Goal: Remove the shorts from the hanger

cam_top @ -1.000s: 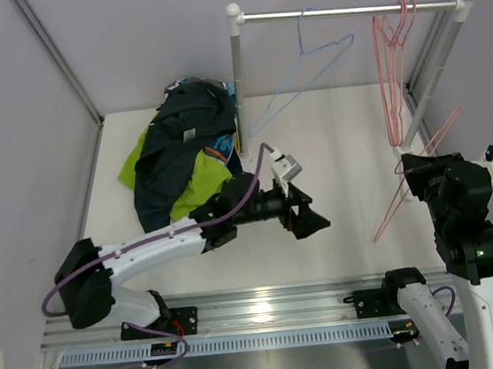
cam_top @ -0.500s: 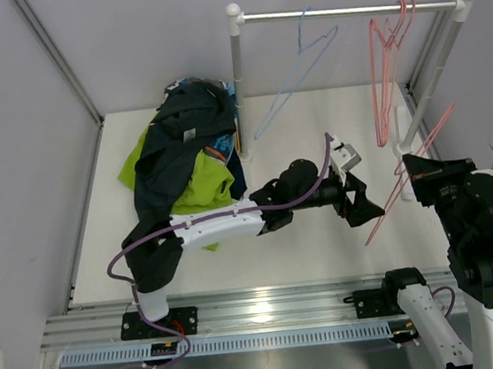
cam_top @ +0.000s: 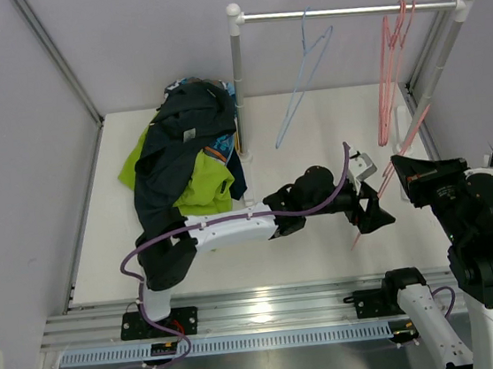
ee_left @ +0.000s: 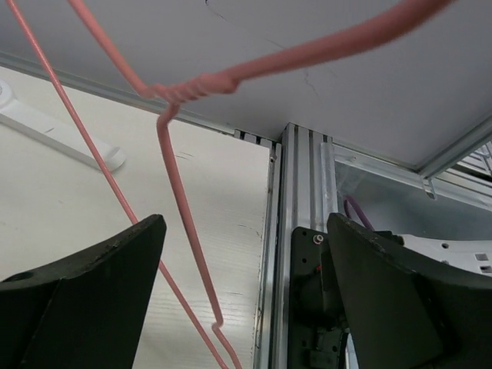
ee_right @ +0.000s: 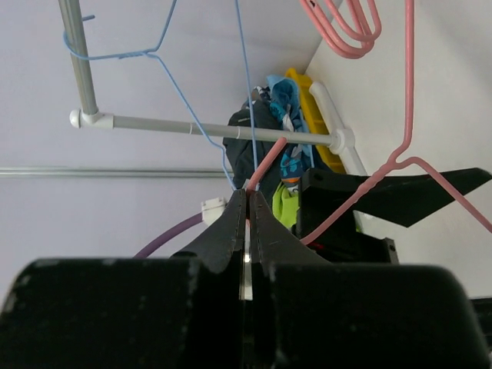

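The shorts [cam_top: 181, 161] lie heaped in the bench's far left corner, dark pairs on top and lime green showing underneath. Over by the right edge, the left claw [ee_left: 246, 231] gapes wide, with the wire of a loose pink hanger [cam_top: 414, 133] running between its fingers. The right claw [ee_right: 246, 207] is pinched tight on that same hanger.
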You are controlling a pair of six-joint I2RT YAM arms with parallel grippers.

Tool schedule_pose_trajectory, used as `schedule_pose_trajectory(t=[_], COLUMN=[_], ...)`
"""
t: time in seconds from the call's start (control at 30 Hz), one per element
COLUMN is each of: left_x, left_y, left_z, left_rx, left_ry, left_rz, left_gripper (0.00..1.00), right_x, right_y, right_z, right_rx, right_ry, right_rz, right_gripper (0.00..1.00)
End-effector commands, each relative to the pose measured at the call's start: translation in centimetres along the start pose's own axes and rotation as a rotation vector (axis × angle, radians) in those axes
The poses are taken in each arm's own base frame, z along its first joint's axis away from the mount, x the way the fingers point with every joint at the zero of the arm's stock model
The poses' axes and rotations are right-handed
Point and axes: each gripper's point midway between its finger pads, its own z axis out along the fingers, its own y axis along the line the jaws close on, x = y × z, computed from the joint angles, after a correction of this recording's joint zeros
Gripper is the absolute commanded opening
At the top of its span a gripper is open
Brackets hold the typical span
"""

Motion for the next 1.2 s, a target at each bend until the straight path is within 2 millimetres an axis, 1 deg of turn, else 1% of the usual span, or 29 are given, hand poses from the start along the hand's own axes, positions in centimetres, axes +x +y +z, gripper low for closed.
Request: schedule_pose_trajectory(t=[0.0, 0.07, 0.17, 0.2, 0.23, 0.27, 0.3, 0.37, 0.4, 0.47, 0.53, 0.57, 0.6, 0.63, 0.67, 0.7, 0.73, 0.77, 0.8, 0.83, 0.87, 0.9, 0.93, 0.97, 1.03, 1.07, 1.1, 1.13, 1.17], left_x=[-2.1, -1.7, -1.4, -1.4, -1.3, -1.4, -1.5, -0.8, -1.5, -0.4, -1.7, -0.5, -0.4, -1.2, -0.4, 0.2, -0.9, -0.8, 0.5, 1.1, 0.2, 1.0, 2.2, 1.9, 2.2, 2.3, 2.1, 1.2, 0.8], left_y=[0.0, 0.2, 0.5, 0.6, 0.6, 0.6, 0.8, 0.8, 0.6, 0.9, 0.5, 0.1, 0.0, -0.5, -1.4, -1.2, -2.2, -3.0, -3.1, -3.5, -5.4, -5.6, -6.0, -7.7, -8.0, -9.1, -8.7, -9.2, -8.9], left_z=[0.8, 1.0, 1.1, 1.1, 1.0, 1.0, 0.8, 0.3, -0.2, -1.0, -2.3, -3.0, -3.7, -5.1, -5.7, -6.6, -8.0, -8.7, -9.7, -10.7, -11.9, -12.8, -14.0, -15.3, -17.2, -19.0, -20.2, -21.1, -23.3], left_rx=[-0.007, -0.013, -0.022, -0.026, -0.030, -0.035, -0.052, -0.070, -0.081, -0.136, -0.184, -0.199, -0.221, -0.240, -0.235, -0.269, -0.272, -0.290, -0.309, -0.316, -0.292, -0.305, -0.322, -0.306, -0.360, -0.367, -0.411, -0.422, -0.457], left_ry=[-0.055, -0.043, -0.029, -0.028, -0.026, -0.023, -0.024, -0.009, -0.019, 0.019, 0.003, 0.029, 0.038, 0.022, 0.038, 0.048, 0.033, 0.031, 0.062, 0.088, 0.073, 0.086, 0.137, 0.133, 0.148, 0.165, 0.160, 0.144, 0.155], left_rz=[0.046, 0.046, 0.048, 0.047, 0.046, 0.042, 0.042, 0.042, 0.047, 0.052, 0.068, 0.074, 0.074, 0.074, 0.062, 0.057, 0.054, 0.051, 0.047, 0.039, 0.023, 0.019, 0.019, 0.010, 0.001, -0.023, -0.029, -0.063, -0.069], left_gripper=[0.84, 0.79, 0.61, 0.42, 0.30, 0.09, 0.01, 0.00, 0.00, 0.00, 0.00, 0.00, 0.00, 0.00, 0.00, 0.00, 0.00, 0.00, 0.00, 0.00, 0.00, 0.00, 0.00, 0.00, 0.00, 0.00, 0.00, 0.00, 0.00], right_x=[0.1, 0.2, 0.2, 0.3, 0.2, 0.2, 0.1, 0.0, 0.0, 0.0, 0.0, 0.0, -0.1, -0.1, -0.2, -0.4, -0.4, -0.9, -1.1, -1.4, -1.6, -2.1, -2.6, -2.9, -3.9, -4.2, -4.5, -4.8, -5.0], right_y=[2.9, 3.3, 3.9, 4.0, 4.3, 4.2, 4.3, 4.3, 4.2, 3.9, 3.6, 3.3, 3.3, 3.2, 3.0, 3.0, 2.7, 2.5, 2.5, 2.5, 2.6, 2.2, 2.8, 2.9, 3.1, 3.2, 3.1, 3.3, 3.3], right_z=[-0.9, -1.2, -1.6, -1.7, -1.9, -2.0, -2.1, -2.2, -2.3, -2.3, -2.5, -2.5, -2.6, -2.8, -2.9, -3.1, -3.3, -3.4, -3.7, -4.1, -4.6, -4.9, -5.7, -6.3, -7.4, -7.9, -8.3, -8.7, -9.1], right_rx=[-0.093, -0.098, -0.114, -0.117, -0.123, -0.122, -0.122, -0.122, -0.121, -0.112, -0.110, -0.105, -0.105, -0.105, -0.100, -0.101, -0.095, -0.087, -0.087, -0.084, -0.087, -0.070, -0.086, -0.094, -0.098, -0.108, -0.109, -0.120, -0.128], right_ry=[0.026, 0.040, 0.047, 0.051, 0.049, 0.050, 0.045, 0.043, 0.040, 0.036, 0.032, 0.030, 0.025, 0.022, 0.011, 0.005, 0.000, -0.030, -0.041, -0.051, -0.066, -0.090, -0.109, -0.127, -0.171, -0.181, -0.191, -0.196, -0.204], right_rz=[0.028, 0.029, 0.034, 0.035, 0.034, 0.032, 0.031, 0.028, 0.028, 0.025, 0.021, 0.018, 0.017, 0.014, 0.004, 0.001, -0.005, -0.019, -0.023, -0.032, -0.042, -0.059, -0.066, -0.074, -0.087, -0.092, -0.099, -0.098, -0.095], right_gripper=[0.00, 0.00, 0.00, 0.00, 0.00, 0.00, 0.00, 0.00, 0.00, 0.00, 0.00, 0.00, 0.08, 0.23, 0.57, 0.68, 0.76, 0.88, 0.91, 0.93, 0.94, 0.94, 0.95, 0.95, 0.96, 0.96, 0.96, 0.96, 0.96])
